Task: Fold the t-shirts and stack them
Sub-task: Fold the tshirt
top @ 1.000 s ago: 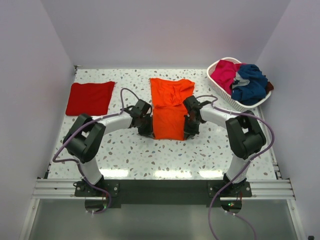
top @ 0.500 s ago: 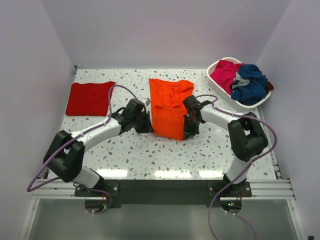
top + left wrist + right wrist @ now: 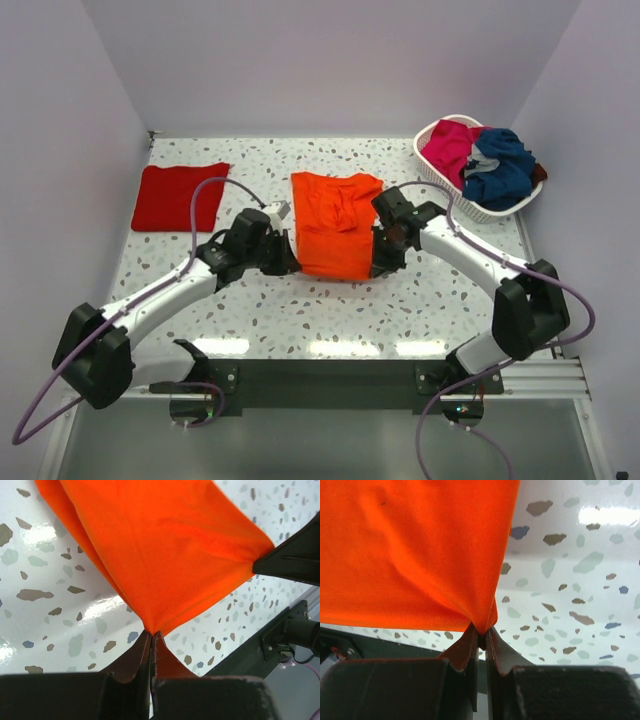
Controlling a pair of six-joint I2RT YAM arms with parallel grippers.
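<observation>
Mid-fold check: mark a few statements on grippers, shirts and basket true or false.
1. The left gripper and the right gripper each pinch a corner of the bright orange cloth t-shirt. True.
2. The folded dark red cloth t-shirt lies on the orange one. False: it lies apart, far left on the speckled table.
3. The white plastic basket is empty. False: it holds a magenta garment and a navy garment.
4. The basket stands at the table's far right. True.

Terrazzo table [image 3: 300, 312]: red tee [image 3: 180, 196], orange tee [image 3: 333, 225], white basket [image 3: 445, 190].
</observation>
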